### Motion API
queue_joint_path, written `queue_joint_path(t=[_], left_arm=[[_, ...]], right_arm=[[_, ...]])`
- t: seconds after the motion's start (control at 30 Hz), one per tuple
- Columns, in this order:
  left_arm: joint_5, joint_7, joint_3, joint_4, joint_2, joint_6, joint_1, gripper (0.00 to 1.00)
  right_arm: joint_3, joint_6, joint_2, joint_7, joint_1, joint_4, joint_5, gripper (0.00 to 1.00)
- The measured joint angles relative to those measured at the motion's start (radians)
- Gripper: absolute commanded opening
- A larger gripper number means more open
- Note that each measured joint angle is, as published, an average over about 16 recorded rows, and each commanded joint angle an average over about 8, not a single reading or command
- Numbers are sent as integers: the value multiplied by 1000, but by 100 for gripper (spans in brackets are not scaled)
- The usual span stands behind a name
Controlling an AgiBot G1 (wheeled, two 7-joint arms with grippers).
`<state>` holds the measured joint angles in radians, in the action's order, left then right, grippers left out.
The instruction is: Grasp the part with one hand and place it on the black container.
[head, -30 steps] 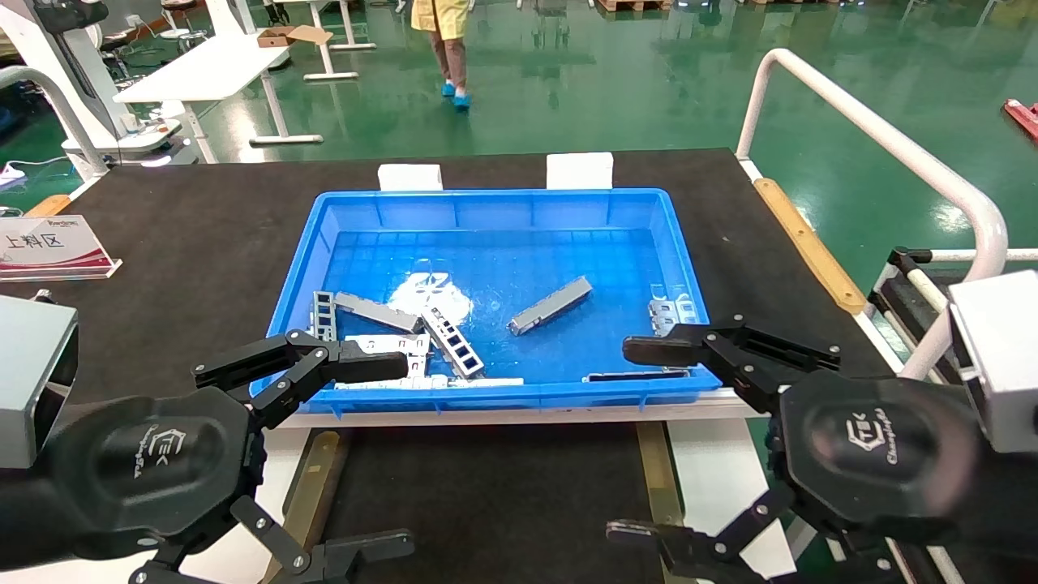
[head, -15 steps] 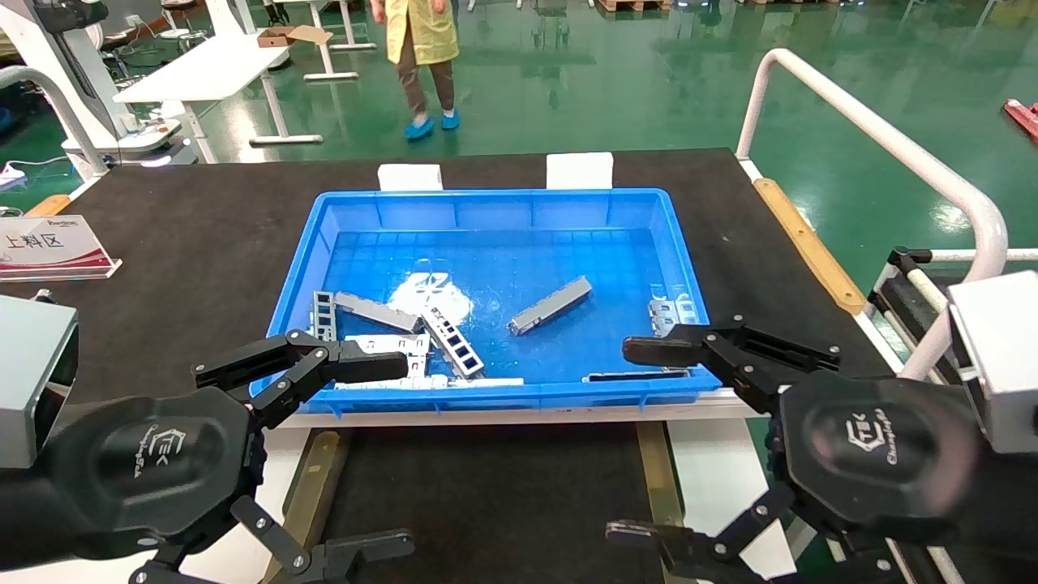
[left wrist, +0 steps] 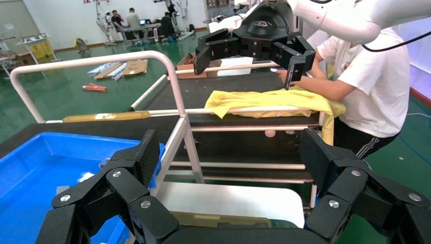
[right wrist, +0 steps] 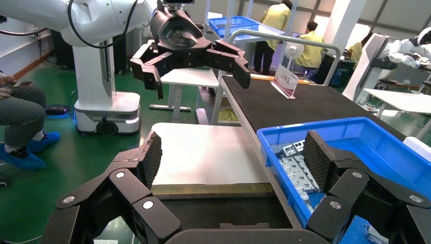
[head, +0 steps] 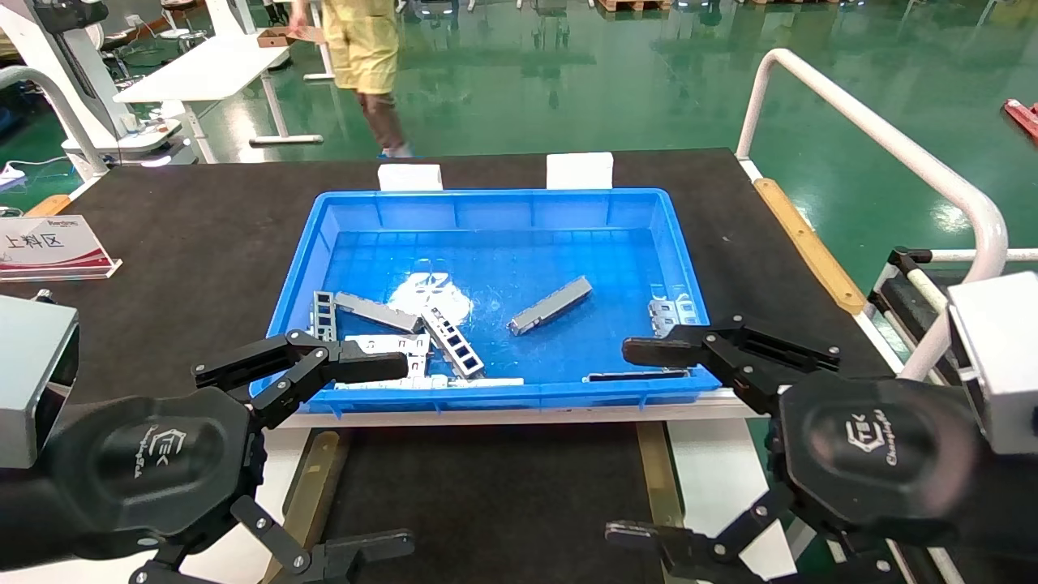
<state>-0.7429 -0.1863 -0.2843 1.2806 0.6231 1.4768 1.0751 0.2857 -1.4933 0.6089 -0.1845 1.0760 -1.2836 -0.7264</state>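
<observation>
Head view, left hand (head: 381,454): hovering high at the near left, fingers spread wide, gripping nothing; one fingertip is overlapping the blue crate's (head: 503,203) near left corner.
Head view, right hand (head: 641,442): hovering at the near right, fingers spread wide and empty.
Head view, part (head: 550,305): lying tilted on the crate floor, apart from the other metal pieces (head: 405,337) piling up at the near left.
Head view, black container (head: 486,495): flat and empty, just in front of the crate, its sides partly hidden behind both hands.
Left wrist view: left hand (left wrist: 231,152) is gaping open beside the crate (left wrist: 35,168); part hidden.
Right wrist view: right hand (right wrist: 231,155) is gaping open; crate (right wrist: 356,134) cut off, pieces (right wrist: 297,170) hard to tell apart.
</observation>
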Motion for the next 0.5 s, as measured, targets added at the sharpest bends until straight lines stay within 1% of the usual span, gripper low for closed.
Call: queue_joint_path(t=[0.5], left_arm=[[-114,1,-47,-24,111,-147,41,100]], right_arm=[[-5,-3,2,-3,-1,0,-4,100]])
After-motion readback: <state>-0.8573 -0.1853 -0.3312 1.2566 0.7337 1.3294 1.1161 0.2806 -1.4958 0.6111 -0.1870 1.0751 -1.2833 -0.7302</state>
